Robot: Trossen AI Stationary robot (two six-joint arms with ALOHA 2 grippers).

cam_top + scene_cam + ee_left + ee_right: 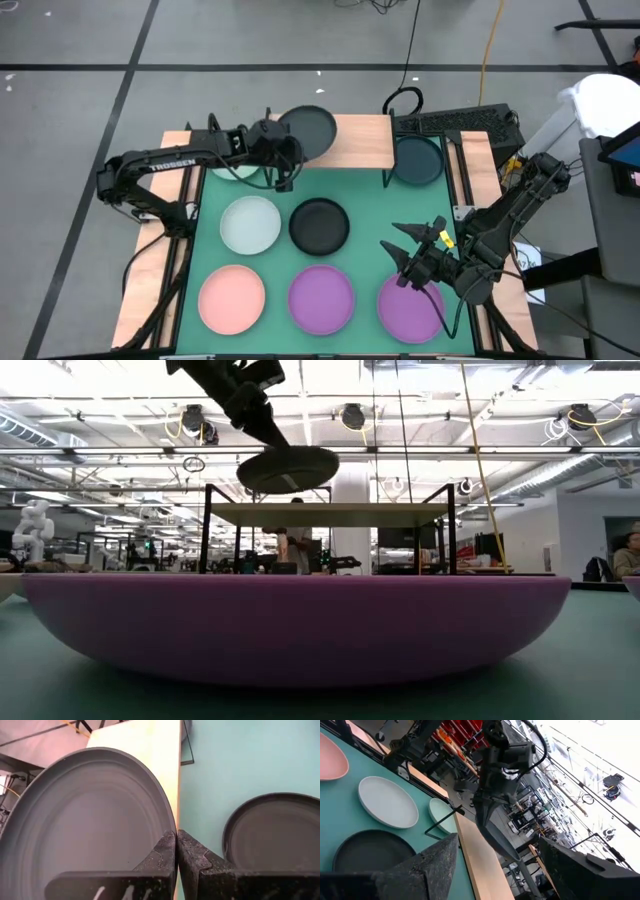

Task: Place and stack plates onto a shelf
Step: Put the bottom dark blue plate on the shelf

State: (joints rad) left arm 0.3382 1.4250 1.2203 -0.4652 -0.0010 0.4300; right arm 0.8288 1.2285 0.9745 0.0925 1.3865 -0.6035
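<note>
My left gripper (287, 148) is shut on a dark plate (308, 130) held above the light-wood shelf (360, 140); the low view shows this plate (288, 468) hanging over the shelf board (330, 513). A mint plate (232, 168) lies left of the shelf, and a dark teal plate (415, 160) lies right of the shelf. On the green mat lie a pale white-blue plate (250, 225), a black one (319, 225), a pink one (232, 298) and two purple ones (322, 298), (410, 308). My right gripper (393, 250) hovers open above the right purple plate. My left gripper pinches the dark plate's rim (167, 827) between its two fingers, on the side of the plate nearest the arm. The fingers (192, 857) slant down from the table's left. The plate is lifted clear above the shelf board, hollow side up and close to level.
The shelf stands on thin black legs (206, 530) at the mat's far edge. Light-wood strips (150, 290) run along both sides of the table. A purple plate (300, 625) fills the low view's foreground. People and equipment show in the room behind.
</note>
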